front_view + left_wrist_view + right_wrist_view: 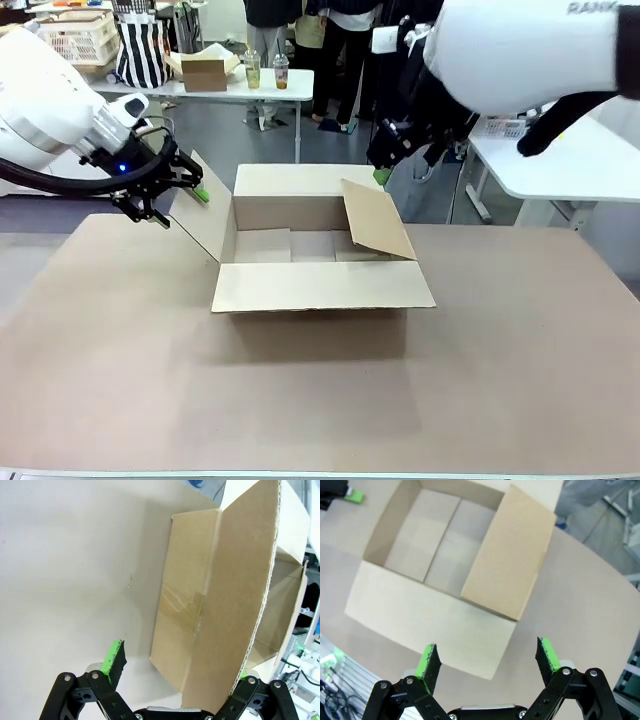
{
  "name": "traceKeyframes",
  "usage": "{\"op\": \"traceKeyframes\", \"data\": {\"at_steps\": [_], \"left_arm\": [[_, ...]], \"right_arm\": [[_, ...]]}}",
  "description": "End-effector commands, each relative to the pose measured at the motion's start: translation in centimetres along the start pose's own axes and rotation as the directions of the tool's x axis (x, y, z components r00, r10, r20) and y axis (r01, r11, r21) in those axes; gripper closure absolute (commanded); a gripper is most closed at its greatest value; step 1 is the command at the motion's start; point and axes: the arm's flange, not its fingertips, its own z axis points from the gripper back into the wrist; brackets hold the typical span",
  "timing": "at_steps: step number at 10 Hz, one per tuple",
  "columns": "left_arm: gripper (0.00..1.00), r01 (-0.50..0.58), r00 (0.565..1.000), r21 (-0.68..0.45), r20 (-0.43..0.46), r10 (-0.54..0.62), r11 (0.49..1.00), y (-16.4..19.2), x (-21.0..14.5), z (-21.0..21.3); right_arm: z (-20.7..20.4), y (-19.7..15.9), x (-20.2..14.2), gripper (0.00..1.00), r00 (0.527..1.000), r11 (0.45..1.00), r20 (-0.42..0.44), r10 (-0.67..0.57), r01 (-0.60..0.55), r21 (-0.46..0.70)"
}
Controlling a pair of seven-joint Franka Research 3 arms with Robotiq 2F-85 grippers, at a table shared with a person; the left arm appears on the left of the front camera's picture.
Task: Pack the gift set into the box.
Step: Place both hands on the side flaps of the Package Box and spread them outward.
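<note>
Right gripper (487,641) and left gripper (182,657) gape wide, the left apparently astride a box flap (235,570).

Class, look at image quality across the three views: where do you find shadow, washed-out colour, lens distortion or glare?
Front view: soft shadow on the table below the carton's near flap. Left wrist view: pale, washed-out tabletop, darker beside the carton. Right wrist view: table edge bowed, bright green-white glare at lower left.
</note>
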Motion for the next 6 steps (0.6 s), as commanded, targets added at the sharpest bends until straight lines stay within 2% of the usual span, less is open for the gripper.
{"op": "traceKeyframes", "data": {"at_steps": [1, 3, 5, 6], "left_arm": [[0.00, -0.011, 1.000, 0.014, 0.002, 0.011, 1.000, -0.2, 0.1, 0.2], [0.00, -0.011, 1.000, 0.014, 0.002, 0.011, 1.000, -0.2, 0.1, 0.2], [0.00, -0.011, 1.000, 0.014, 0.002, 0.011, 1.000, -0.2, 0.1, 0.2], [0.00, -0.011, 1.000, 0.014, 0.002, 0.011, 1.000, -0.2, 0.1, 0.2]], "right_arm": [[0.3, -0.4, 0.3, 0.00, 0.999, 0.999, 0.010, -0.041, 0.041, 0.029], [0.1, -0.2, 0.1, 0.00, 1.000, 1.000, 0.001, -0.004, 0.004, 0.011], [-6.8, 3.3, 7.5, 0.00, 0.995, 1.000, -0.102, -0.015, 0.014, -0.007], [-9.4, 4.8, 9.4, 0.00, 0.989, 0.999, -0.146, 0.028, -0.023, 0.034]]}}
